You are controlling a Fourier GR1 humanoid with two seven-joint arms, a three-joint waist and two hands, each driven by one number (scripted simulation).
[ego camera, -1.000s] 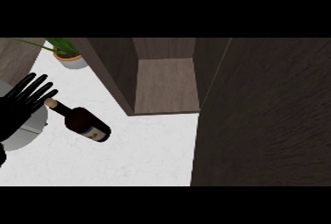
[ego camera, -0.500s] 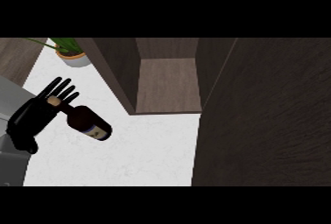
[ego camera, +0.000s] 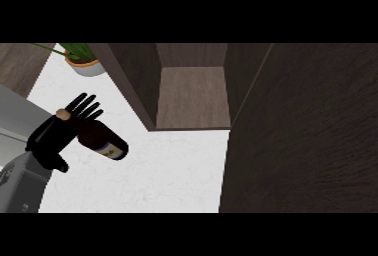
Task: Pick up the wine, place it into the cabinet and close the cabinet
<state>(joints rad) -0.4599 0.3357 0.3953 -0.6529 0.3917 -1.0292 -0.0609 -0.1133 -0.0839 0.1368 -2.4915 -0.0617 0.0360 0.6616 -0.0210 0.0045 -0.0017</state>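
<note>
A dark wine bottle (ego camera: 100, 139) is seen at the left of the head view, standing on the white speckled counter (ego camera: 170, 170). It is upright but looks slanted from above, with its corked neck pointing up and left and its base down and right. A pale label is visible near the base.

The bottle is being reached for by the left hand (ego camera: 53, 140), which comes in from the lower left on a grey forearm. The palm is open by the bottle's neck and the thumb sticks out away from it, while the fingers (ego camera: 85, 106) are spread out straight above the cork. The grip is therefore judged as not yet clamped on the bottle, though the far side of the contact is hidden.

The cabinet (ego camera: 190, 95) stands to the right of the bottle, apart from it. Its compartment is open, and a bare brown shelf is seen inside. The bottle is outside the cabinet, just beside its left wall. A large dark panel (ego camera: 310, 130), seemingly the cabinet door, fills the right side of the view.

A potted plant (ego camera: 83, 62) is noted on the counter at the upper left.

The right hand is not seen.
</note>
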